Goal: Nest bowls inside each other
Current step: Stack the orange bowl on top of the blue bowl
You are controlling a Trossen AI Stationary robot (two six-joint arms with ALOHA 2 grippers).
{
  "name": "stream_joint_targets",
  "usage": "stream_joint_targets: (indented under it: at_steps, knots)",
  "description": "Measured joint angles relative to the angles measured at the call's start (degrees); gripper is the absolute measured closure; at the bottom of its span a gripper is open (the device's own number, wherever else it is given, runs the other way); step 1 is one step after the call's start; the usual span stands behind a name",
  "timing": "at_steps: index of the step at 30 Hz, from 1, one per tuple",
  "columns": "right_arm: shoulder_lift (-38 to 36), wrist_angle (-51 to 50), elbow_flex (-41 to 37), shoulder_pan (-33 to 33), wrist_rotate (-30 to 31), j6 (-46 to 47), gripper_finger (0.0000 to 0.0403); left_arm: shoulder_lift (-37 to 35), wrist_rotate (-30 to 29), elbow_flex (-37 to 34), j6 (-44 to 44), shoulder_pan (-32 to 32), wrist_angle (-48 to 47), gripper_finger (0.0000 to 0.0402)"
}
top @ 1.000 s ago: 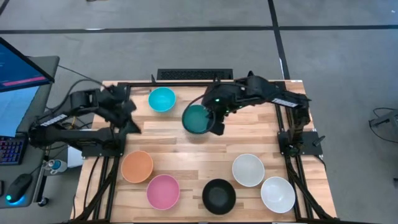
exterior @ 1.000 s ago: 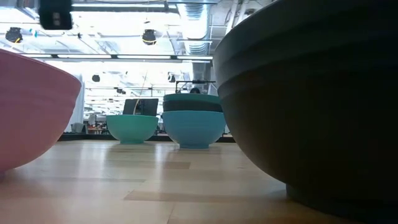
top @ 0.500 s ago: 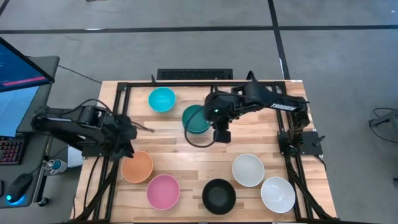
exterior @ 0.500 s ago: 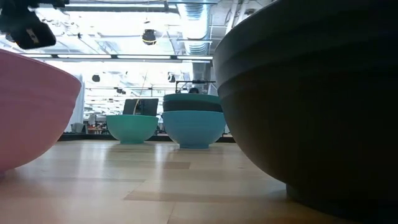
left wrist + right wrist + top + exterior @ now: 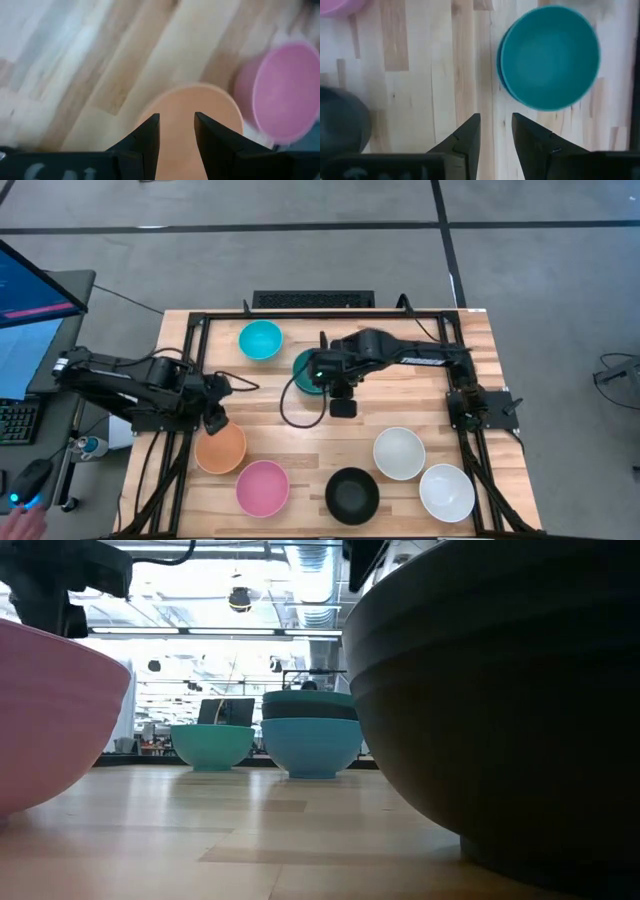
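My left gripper (image 5: 214,420) (image 5: 176,125) is open and hangs over the far rim of the orange bowl (image 5: 221,450) (image 5: 192,122), apart from it. My right gripper (image 5: 342,407) (image 5: 496,131) is open over bare wood, on the near side of the stack (image 5: 309,370) (image 5: 548,62). The stack shows in the low view (image 5: 311,730) as dark teal on black on blue, resting on the table. The cyan bowl (image 5: 260,339) stands left of it. Along the near edge are the pink bowl (image 5: 262,487), a black bowl (image 5: 352,495) and two white bowls (image 5: 399,452) (image 5: 446,492).
A black frame runs round the table edge (image 5: 190,330), with a keyboard (image 5: 312,300) beyond the far edge. Bare wood lies in the table's middle (image 5: 290,430), between the stack and the near row. A monitor (image 5: 30,290) stands left of the table.
My left gripper has swung from the far left of the table toward the near edge and now stands over the orange bowl. My right gripper has drawn away from the stack's rim toward the near edge. The stack and the other bowls have stayed put.
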Motion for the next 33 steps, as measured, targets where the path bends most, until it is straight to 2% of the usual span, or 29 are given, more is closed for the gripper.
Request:
stream_joint_targets:
  at_steps: [4,8,15,19,25,33]
  knots:
    - [1.50,0.30,0.12,0.00,0.00,-0.01,0.0270,1.63,3.10,0.02,8.16,-0.41,-2.15,0.0290]
    - [2.22,0.35,0.02,0.00,-0.02,-0.01,0.0269,2.33,-0.70,0.02,16.13,-0.59,-7.12,0.0290]
    - [1.37,1.48,0.11,0.00,-0.02,1.58,0.0270,3.07,-9.96,0.00,11.35,-0.57,-6.61,0.0290]
    - [1.39,2.32,0.11,0.00,-0.02,3.18,0.0269,3.35,-12.11,0.02,14.62,-0.57,-3.42,0.0290]
    - [1.41,3.70,0.11,0.02,-0.02,3.80,0.0270,4.24,-11.84,0.02,21.28,-0.55,-4.41,0.0290]
    - [1.41,3.88,0.11,0.00,-0.02,5.02,0.0269,4.23,-7.04,0.02,28.70,-0.57,-4.42,0.0290]
